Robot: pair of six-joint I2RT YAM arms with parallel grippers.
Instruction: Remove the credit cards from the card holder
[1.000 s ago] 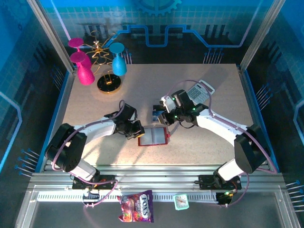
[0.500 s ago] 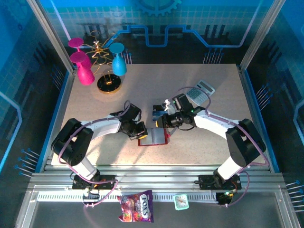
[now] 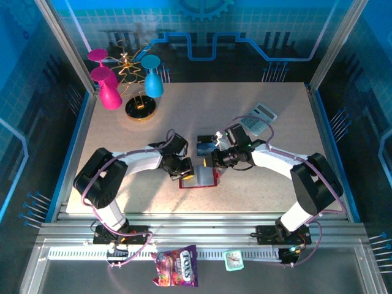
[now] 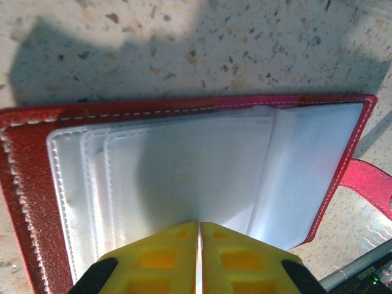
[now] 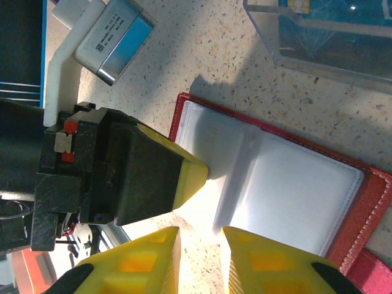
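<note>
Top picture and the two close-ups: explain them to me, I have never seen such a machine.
The top picture looks down on a table with two robot arms bolted at its near edge. The other two pictures come from cameras on the arms' wrists, so each shows its own yellow fingers. Between the arms lies an open red card holder with pale plastic pockets. The left claw is shut, its tips against those pockets. The right claw is slightly open at the holder's edge, with nothing between its fingers. Also on the table are a clear box, a calculator and coloured goblets.
</note>
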